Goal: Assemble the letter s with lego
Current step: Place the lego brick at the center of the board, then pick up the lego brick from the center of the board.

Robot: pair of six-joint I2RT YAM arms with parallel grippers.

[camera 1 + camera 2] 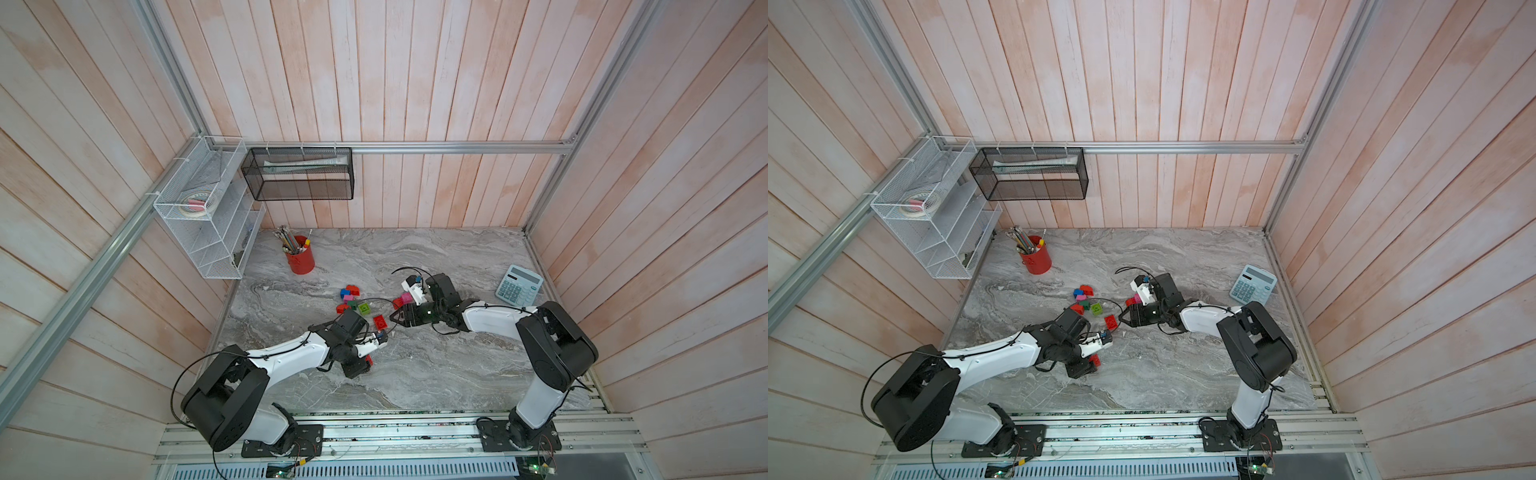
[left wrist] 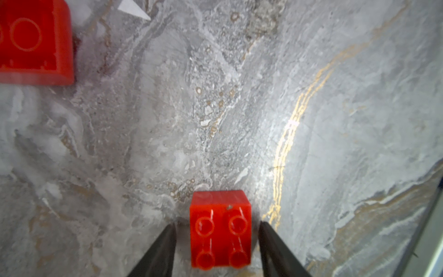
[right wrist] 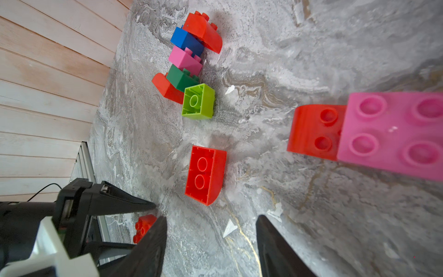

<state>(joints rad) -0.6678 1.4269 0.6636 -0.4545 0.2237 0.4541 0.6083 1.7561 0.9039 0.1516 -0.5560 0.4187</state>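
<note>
While both arms reach in over the marble table (image 1: 415, 374), the containers sit at the far left. A red cup (image 1: 300, 262) on the table holds a bunch of pencils (image 1: 289, 241). A white wire rack (image 1: 208, 232) on the left wall has a tape roll (image 1: 194, 204) in its top tier; the contents of the lower tiers are unclear. A black mesh basket (image 1: 297, 183) hung on the back rail holds what looks like folded paper (image 1: 303, 164). The lego lies loose mid-table. One touching row runs red sloped brick (image 3: 203, 31), blue brick (image 3: 187, 42), pink brick (image 3: 185, 60), dark green brick (image 3: 182, 79) and low red brick (image 3: 166, 88), with a lime brick (image 3: 199, 102) underside up at its end. A curved red brick (image 3: 206, 175) lies apart, also underside up. A second pink brick (image 3: 393, 134) overlaps a studded red brick (image 3: 314, 132). The left gripper (image 2: 218, 224) is parted around a small red brick (image 2: 220, 230), with a gap on each side and no grip. The right gripper (image 3: 211, 217) is parted and empty, just short of the curved red brick. A calculator (image 1: 518, 284) lies near the right wall.
</note>
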